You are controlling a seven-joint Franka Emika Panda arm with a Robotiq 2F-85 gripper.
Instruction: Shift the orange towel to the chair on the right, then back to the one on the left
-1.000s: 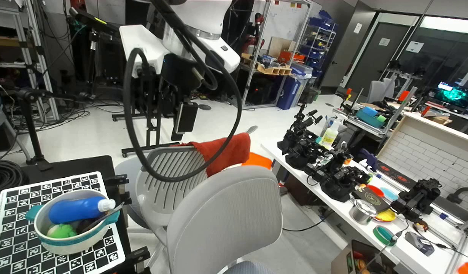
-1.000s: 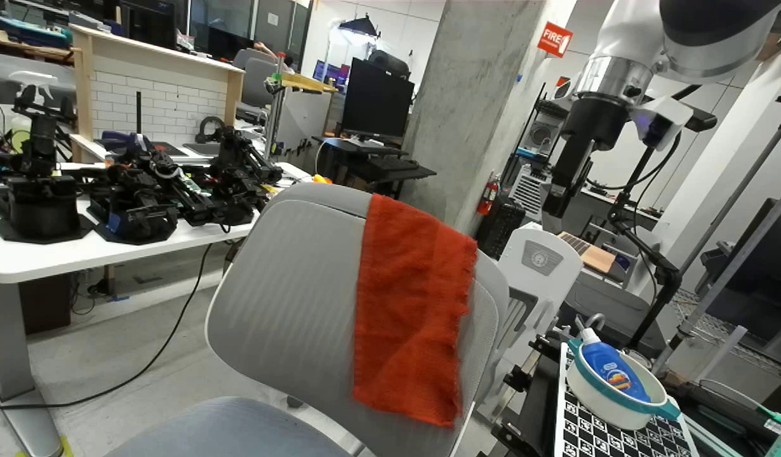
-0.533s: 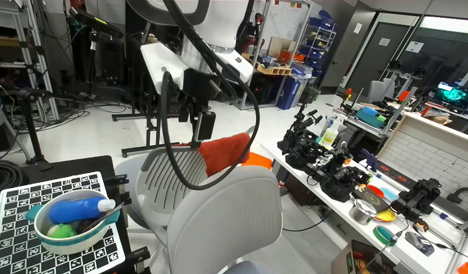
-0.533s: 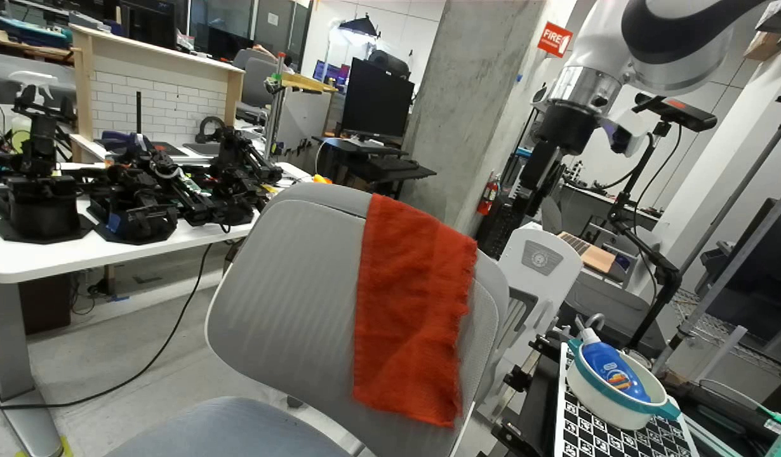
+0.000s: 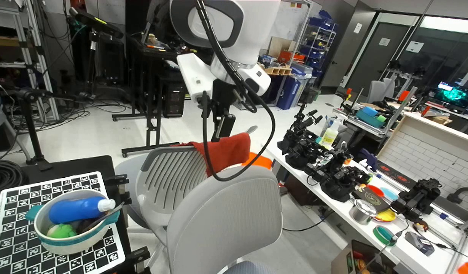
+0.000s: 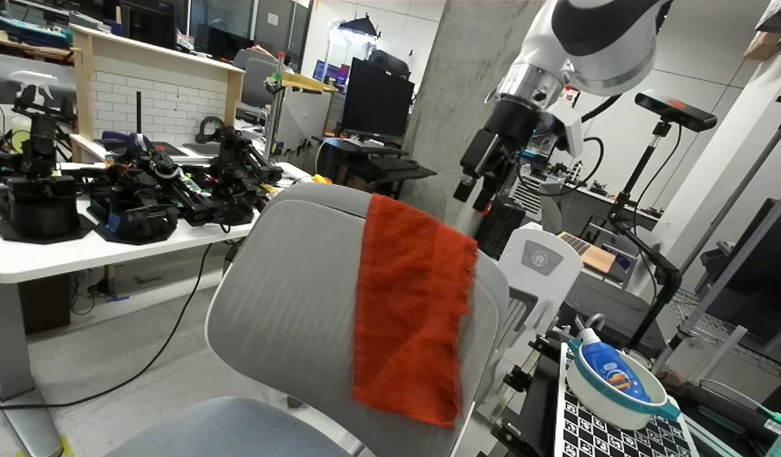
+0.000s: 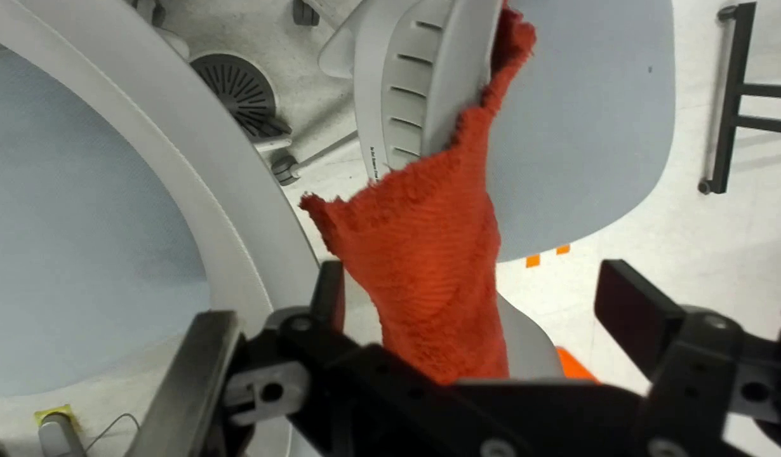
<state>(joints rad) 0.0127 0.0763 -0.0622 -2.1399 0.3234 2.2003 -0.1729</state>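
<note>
Counting in the wrist view two gray chairs, at left and centre, one orange towel at centre, one gripper with two fingers across the lower part; in an exterior view, at lower left, one checkered board, one two-handled bowl, one blue bottle

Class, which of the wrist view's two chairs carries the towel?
The chair showing slots: the orange towel hangs over its back; no towel shows on the other chair.

Below your fingers, the towel lies over one chair back. Left of them in the wrist view stands another chair.
</note>
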